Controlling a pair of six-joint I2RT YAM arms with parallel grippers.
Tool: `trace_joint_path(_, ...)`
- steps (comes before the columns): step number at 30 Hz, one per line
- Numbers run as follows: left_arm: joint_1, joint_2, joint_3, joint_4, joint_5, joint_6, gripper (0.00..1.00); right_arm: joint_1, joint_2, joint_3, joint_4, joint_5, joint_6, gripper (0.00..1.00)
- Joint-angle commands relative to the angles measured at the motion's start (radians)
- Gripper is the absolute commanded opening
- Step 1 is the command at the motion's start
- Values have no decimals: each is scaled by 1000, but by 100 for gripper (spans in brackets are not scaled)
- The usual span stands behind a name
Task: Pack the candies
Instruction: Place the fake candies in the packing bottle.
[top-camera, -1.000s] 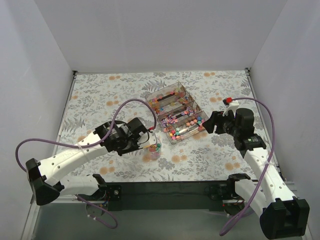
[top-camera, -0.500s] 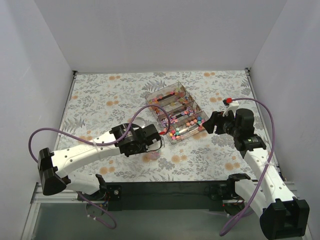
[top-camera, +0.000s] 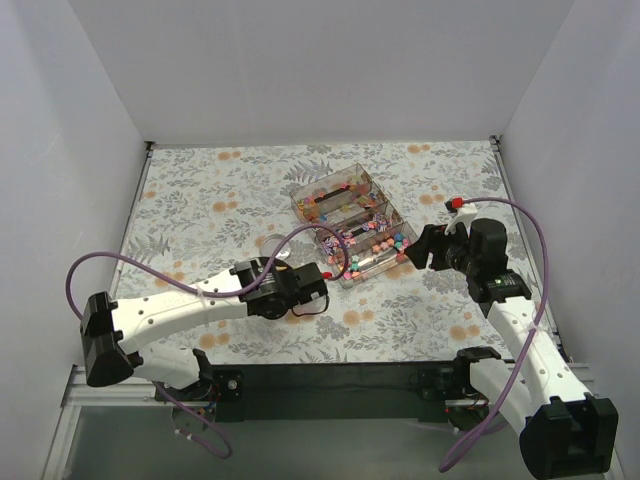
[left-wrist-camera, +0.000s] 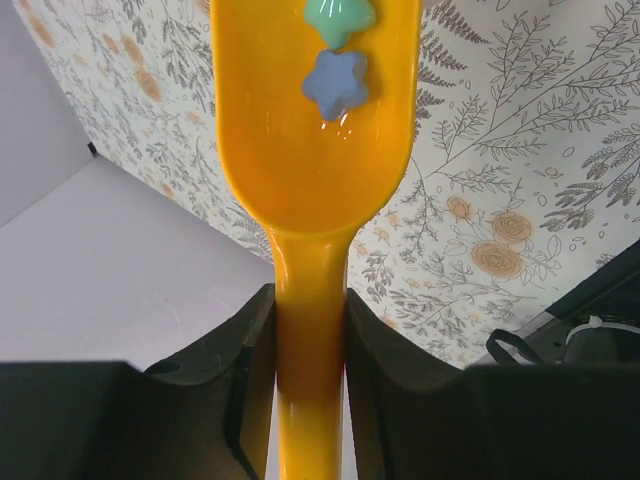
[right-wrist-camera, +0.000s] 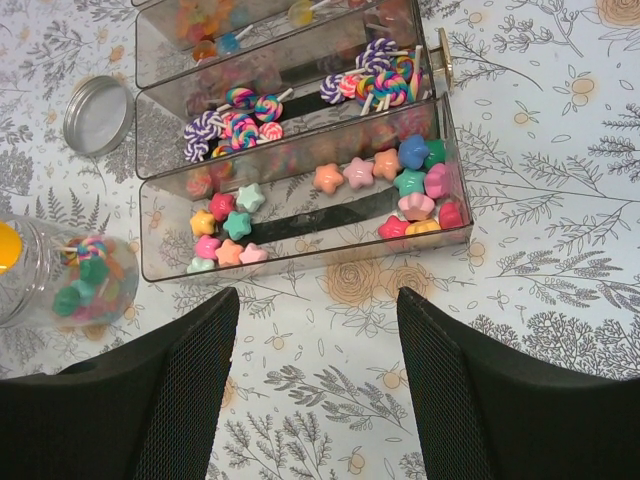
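The candies (right-wrist-camera: 230, 225) are small star sweets in mixed colours, lying in the near compartment of a clear divided box (right-wrist-camera: 440, 130), which also shows in the top view (top-camera: 350, 220). My left gripper (left-wrist-camera: 310, 330) is shut on the handle of an orange scoop (left-wrist-camera: 310, 150). The scoop bowl holds a blue star candy (left-wrist-camera: 335, 83) and a teal one (left-wrist-camera: 340, 15). In the top view the left gripper (top-camera: 305, 290) sits just left of the box's near corner. A clear jar (right-wrist-camera: 60, 285) holds several candies. My right gripper (right-wrist-camera: 315, 310) is open and empty, just short of the box.
The box's other compartments hold swirl lollipops (right-wrist-camera: 375, 75) and more sweets. The jar's metal lid (right-wrist-camera: 97, 115) lies on the flowered tablecloth left of the box. White walls close in the table on three sides. The left arm's purple cable loops over the box's near side (top-camera: 335, 245).
My left arm has turned its gripper with the scoop, and now covers the jar in the top view. The right arm has not moved.
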Motion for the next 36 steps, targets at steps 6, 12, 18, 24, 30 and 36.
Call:
trace_joint_path(6,-59,22,3,-56,-113,21,0,3,-18,-10,40,-17,12,71)
trace_joint_path(12,-87,47,-9,-54,-153,40,0,3,-21,-15,38,-14,12,71)
trace_joint_path(18,-130,71,-12,-54,-189,64,0,3,-19,-18,45,-17,13,71)
trace_joint_path(24,-159,85,-9,-56,-193,75,0,1,-19,-21,46,-17,15,71)
trace_joint_path(30,-159,58,-35,-56,-190,58,0,3,-19,-22,48,-18,15,71)
trace_joint_path(36,-130,-10,-17,-58,-150,3,0,1,-13,-22,52,-35,19,71)
